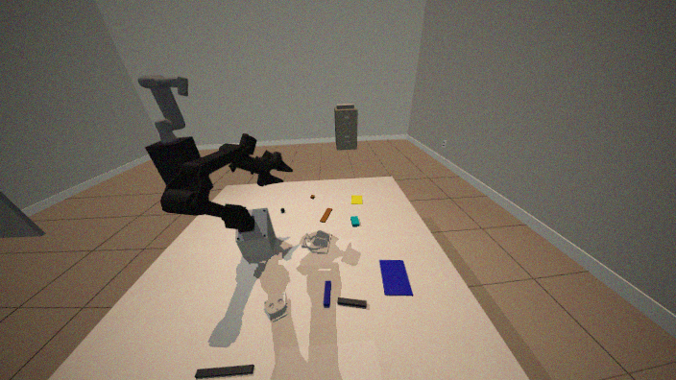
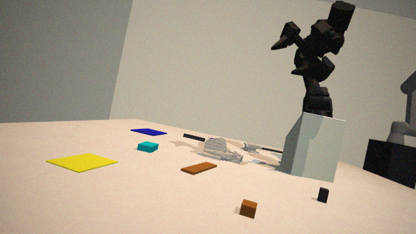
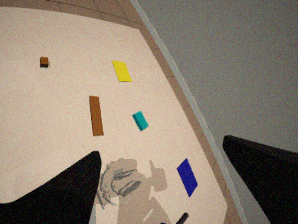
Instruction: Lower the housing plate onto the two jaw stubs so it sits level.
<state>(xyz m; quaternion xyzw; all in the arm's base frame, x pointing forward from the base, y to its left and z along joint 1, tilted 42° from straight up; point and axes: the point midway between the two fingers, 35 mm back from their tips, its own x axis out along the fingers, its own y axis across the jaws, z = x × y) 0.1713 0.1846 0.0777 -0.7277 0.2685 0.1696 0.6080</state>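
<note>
My gripper is open and empty, high above the table. A pale grey assembly sits mid-table, with a rounded part standing up from a flat base; the gripper is well above it. The jaws and pins cannot be told apart in it. A separate pale piece with two round holes, which looks like the housing plate, lies on the table nearer the top camera, away from the assembly. The arm's shadow falls around both.
The arm stands on a grey block. Around the assembly lie an orange strip, a teal block, a blue sheet, a blue bar and a black bar.
</note>
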